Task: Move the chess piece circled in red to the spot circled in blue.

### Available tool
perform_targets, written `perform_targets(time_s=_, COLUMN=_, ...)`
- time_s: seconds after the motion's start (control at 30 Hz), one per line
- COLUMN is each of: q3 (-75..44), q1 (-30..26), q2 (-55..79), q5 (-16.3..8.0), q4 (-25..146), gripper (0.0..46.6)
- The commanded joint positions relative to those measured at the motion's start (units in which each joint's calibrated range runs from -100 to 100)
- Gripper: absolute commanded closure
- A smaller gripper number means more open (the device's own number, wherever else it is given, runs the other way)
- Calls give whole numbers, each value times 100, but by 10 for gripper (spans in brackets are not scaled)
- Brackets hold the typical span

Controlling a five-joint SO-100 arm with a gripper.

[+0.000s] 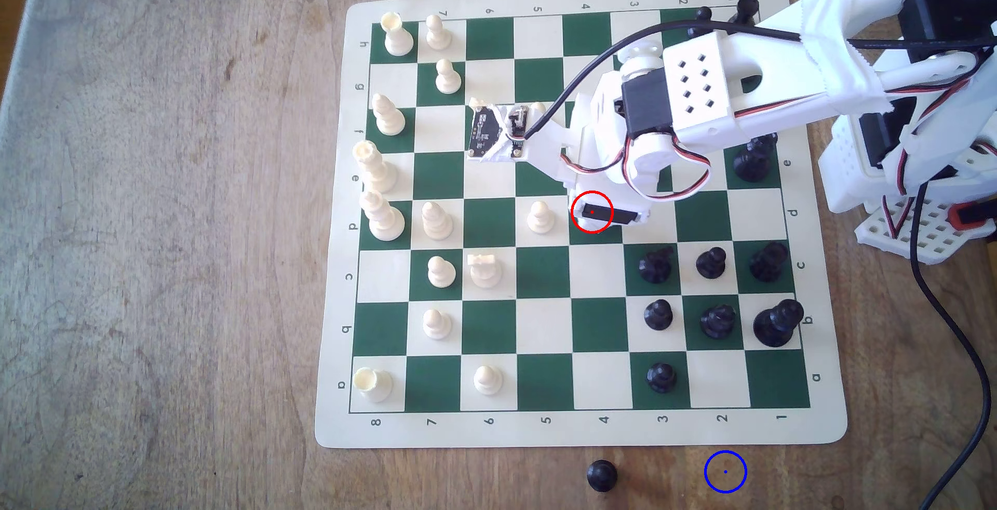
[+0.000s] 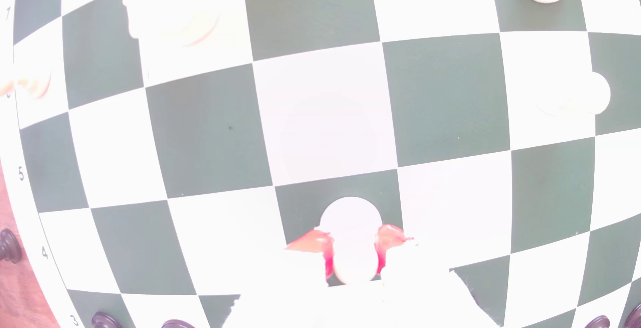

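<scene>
Looking through the wrist view, I see the gripper clamped on the white pawn, upright; outside, the arm covers it.

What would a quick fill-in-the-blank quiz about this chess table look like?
1. The chess piece between the fingers of the gripper is a cream-white ____.
2. The blue circle is drawn on the bare wooden ____, off the board.
3. The lone piece standing off the board, to the exterior view's left of the blue circle, is coloured ____.

Missing words: pawn; table; black.
</scene>
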Motion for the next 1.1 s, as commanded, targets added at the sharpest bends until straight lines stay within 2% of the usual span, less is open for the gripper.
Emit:
perform_targets(time_s=0.0, q3=-20, q1=-38, q2=-72, q5=24, q4=91, gripper=440)
perform_targets(time_s=0.17, q3=-66, q1=-7, q2=-403, q5=24, q4=239, gripper=441)
perform_targets(time_s=0.3, q3=-2, q1=-109, q2=-1226, q5=0, q4=443, gripper=441)
perform_targets(time_s=0.47, q3=-519, q1=-461, q2=-1770, q5=-49, q4=1197, gripper=441)
perform_targets(time_s=0.6, q3=-682, q1=-1172, q2=-1982, q5=-210, q4=1516, gripper=442)
perform_targets(time_s=0.67, q3=-800, q1=-1720, q2=-1914, q5=-308, q4=1639, gripper=454)
perform_targets(time_s=0.77, q3=-864, q1=-2103, q2=-1957, q5=-391, q4=1598, gripper=455)
perform_targets(time_s=1.07, q3=-1453, q1=-3527, q2=-1532, q5=-303, q4=1524, gripper=463)
